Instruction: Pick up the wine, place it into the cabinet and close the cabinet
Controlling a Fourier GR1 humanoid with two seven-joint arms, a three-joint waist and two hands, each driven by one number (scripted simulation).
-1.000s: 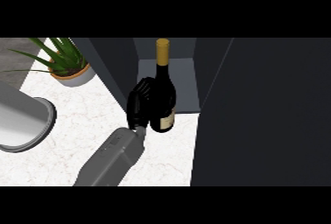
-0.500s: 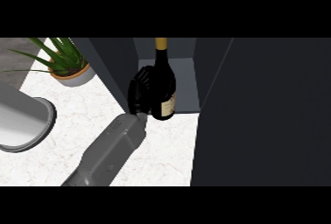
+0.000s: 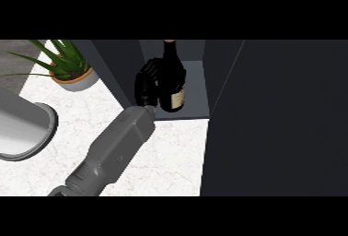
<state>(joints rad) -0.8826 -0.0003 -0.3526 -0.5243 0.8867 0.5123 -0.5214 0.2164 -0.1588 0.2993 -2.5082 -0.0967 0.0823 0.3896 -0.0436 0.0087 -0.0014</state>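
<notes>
Head view, the only one: we are seeing one hand [image 3: 148, 79] wrapping its fingers round the wine [image 3: 172, 76], grasping the bottle at its body. Which arm it is we are taking as the left, since the forearm is coming in from the lower left; the other hand is not showing anywhere. The wine is standing upright inside the open cabinet [image 3: 197, 83], its base on or just above the cabinet floor, we cannot tell which, label facing us, neck pointing up toward the top of the opening.

We are judging the placing step as in hand and nearly done: the bottle is already inside the compartment but the hand is not letting go. The next move is calling for setting the base flat, releasing the fingers, and pulling the hand straight out without tipping the bottle. After that the door [image 3: 279, 120], the big dark panel at the right standing open, is needing a swing shut.

Around: a plant [image 3: 65, 67] in a pot at the upper left, right beside the cabinet, and a grey round container [image 3: 20, 126] at the left edge. The forearm is lying across the cabinet mouth, so it is in the way of the door until it is clearing out.
</notes>
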